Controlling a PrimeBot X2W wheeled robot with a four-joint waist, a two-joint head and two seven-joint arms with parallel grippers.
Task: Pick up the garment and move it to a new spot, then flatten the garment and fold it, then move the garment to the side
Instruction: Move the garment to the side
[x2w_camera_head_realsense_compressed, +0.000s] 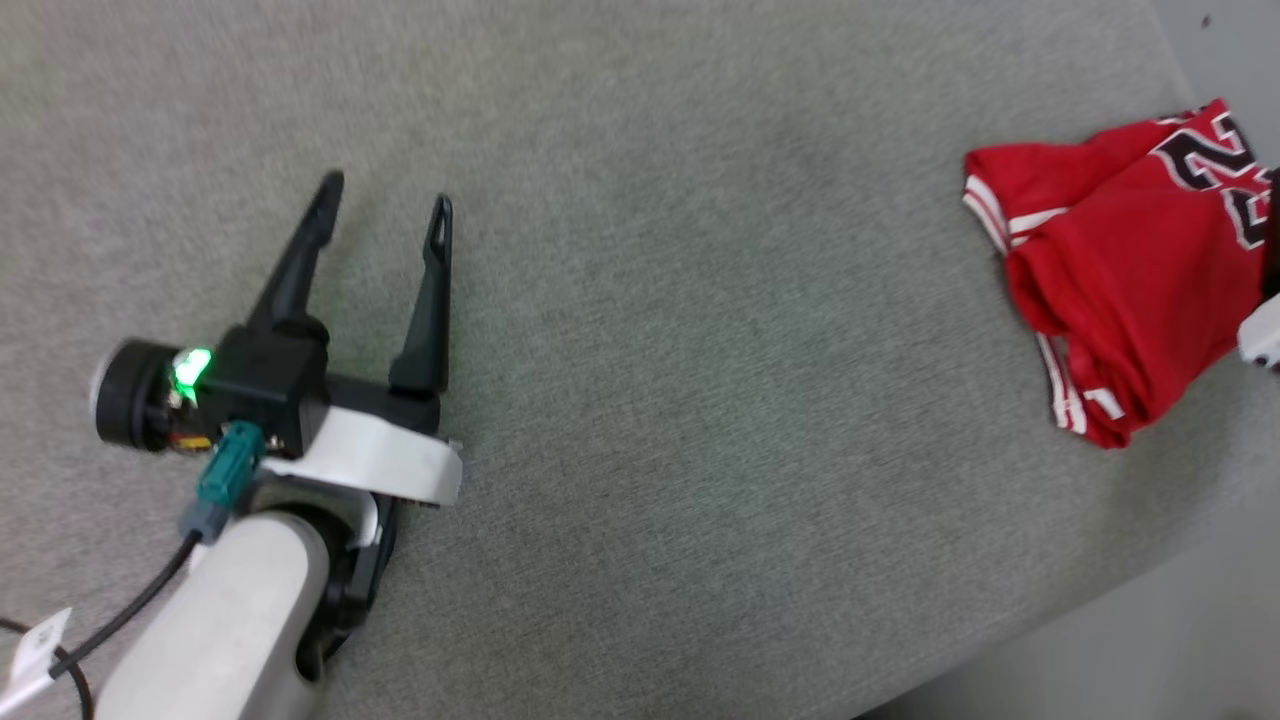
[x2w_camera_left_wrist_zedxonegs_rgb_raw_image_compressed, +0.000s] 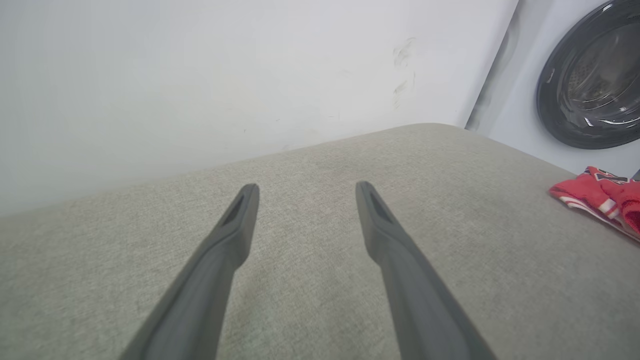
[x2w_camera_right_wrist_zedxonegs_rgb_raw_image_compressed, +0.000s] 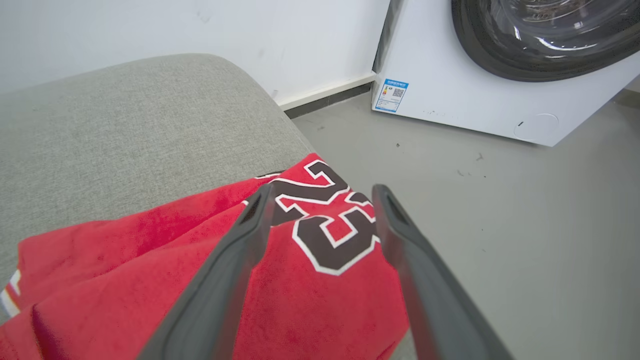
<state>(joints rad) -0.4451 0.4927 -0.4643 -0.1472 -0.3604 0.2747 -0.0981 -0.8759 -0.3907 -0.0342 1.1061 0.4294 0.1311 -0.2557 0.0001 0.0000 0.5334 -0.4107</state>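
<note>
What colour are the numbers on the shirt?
Black with white outlines, on the red shirt; clearest in the right wrist view.

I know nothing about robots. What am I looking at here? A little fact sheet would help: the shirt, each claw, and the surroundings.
garment: red shirt with a black 23, loosely folded, lying at the right edge of the grey cushion
left claw: open, empty, over bare cushion, far from the garment
right claw: open, fingers apart above the 23, gripping nothing
surroundings: white washing machine on a grey floor; white wall behind the cushion
</note>
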